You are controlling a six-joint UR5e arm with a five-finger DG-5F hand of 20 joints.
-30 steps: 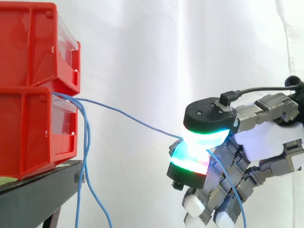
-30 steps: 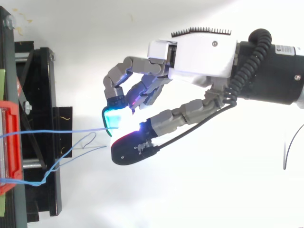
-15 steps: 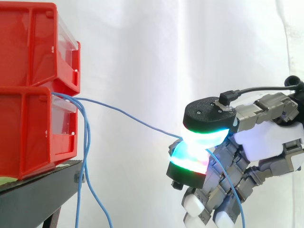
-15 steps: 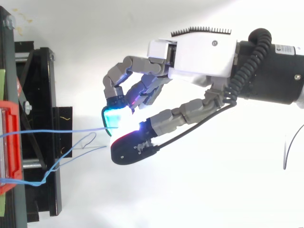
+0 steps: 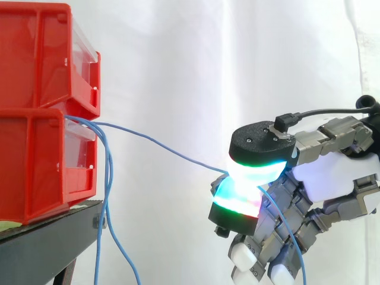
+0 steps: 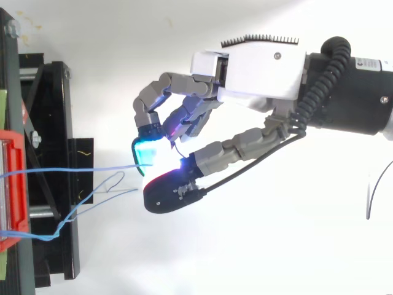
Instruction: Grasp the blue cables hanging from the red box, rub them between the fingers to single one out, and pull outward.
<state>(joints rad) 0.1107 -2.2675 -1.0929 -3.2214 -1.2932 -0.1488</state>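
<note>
Two red boxes are stacked at the left, and blue cables come out of the lower red box (image 5: 41,160). One blue cable (image 5: 166,148) stretches from the box rightward and down to my hand (image 5: 332,172), pinched between the thumb pad and a fingertip pad (image 5: 237,202) glowing cyan, green and red. Its tail drops in front of the lower fingers. The other blue cables (image 5: 107,202) hang loose beside the box front. In the top view the hand (image 6: 258,67) sits right of the stand, and the pinched cable (image 6: 80,169) runs straight from the box (image 6: 11,184) to the pads.
The boxes stand on a black stand (image 5: 41,249) at the lower left, seen as a black frame (image 6: 52,172) from above. A white curtain (image 5: 196,71) is behind everything. Open space lies between the stand and the hand.
</note>
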